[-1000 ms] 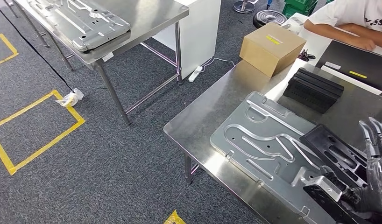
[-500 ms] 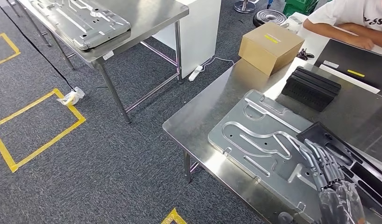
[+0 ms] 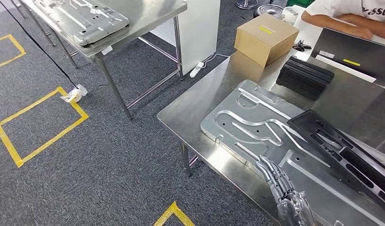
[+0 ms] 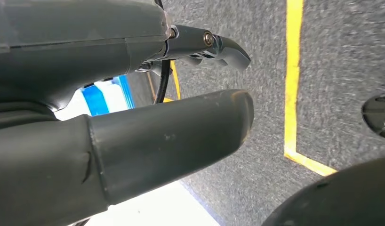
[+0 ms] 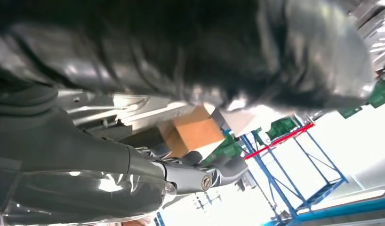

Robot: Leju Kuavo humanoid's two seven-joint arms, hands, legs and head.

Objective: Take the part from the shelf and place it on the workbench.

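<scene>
Over the near edge of the desk (image 3: 190, 115), the right hand (image 3: 284, 195) hovers with fingers spread and empty, while the black part (image 3: 343, 155) lies on the grey plate (image 3: 256, 127) beside it

Even overhead light left soft glare on the steel workbench (image 3: 200, 110). Wrist views were blurred, with blown-out backgrounds.

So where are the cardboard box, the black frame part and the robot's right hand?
cardboard box (image 3: 266, 38): head view, top face.
black frame part (image 3: 343, 153): head view, middle rail.
right hand (image 3: 285, 195): head view, knuckles.
</scene>
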